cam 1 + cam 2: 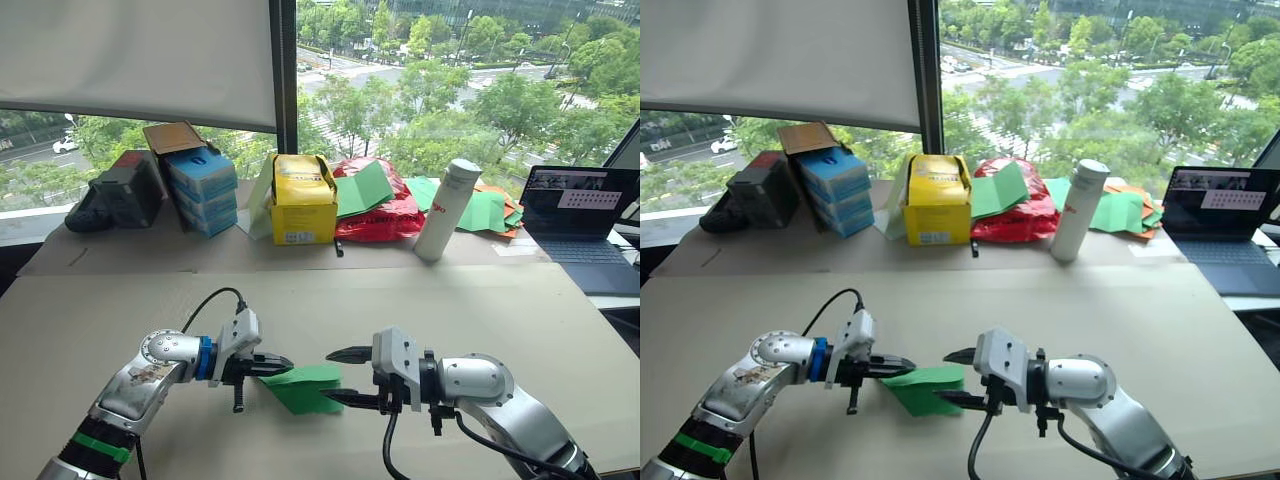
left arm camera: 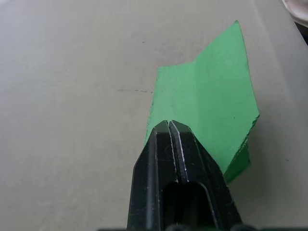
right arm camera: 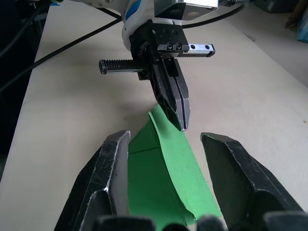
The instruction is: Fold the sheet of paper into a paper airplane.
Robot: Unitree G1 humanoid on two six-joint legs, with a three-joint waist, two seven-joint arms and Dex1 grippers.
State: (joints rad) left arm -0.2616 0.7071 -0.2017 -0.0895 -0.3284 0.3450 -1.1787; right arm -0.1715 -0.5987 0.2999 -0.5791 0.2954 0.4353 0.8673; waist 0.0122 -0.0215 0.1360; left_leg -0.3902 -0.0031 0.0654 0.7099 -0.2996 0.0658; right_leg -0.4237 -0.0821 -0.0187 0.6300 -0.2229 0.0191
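Head views: bright green folded sheet of paper (image 1: 306, 388) on the beige cardboard-covered table (image 1: 500, 310), near edge, between both arms. Left gripper (image 1: 286, 364), black fingers pressed together, over the sheet's left corner; right gripper (image 1: 336, 376) spread, one finger above the paper, one at its right edge. Behind: yellow cardboard box (image 1: 303, 198), red plastic bag (image 1: 385, 215), white cylindrical bottle (image 1: 447, 209). Left wrist view: closed fingers (image 2: 178, 144) over the creased sheet. Right wrist view: open fingers (image 3: 111, 163) straddle the paper, left gripper opposite.
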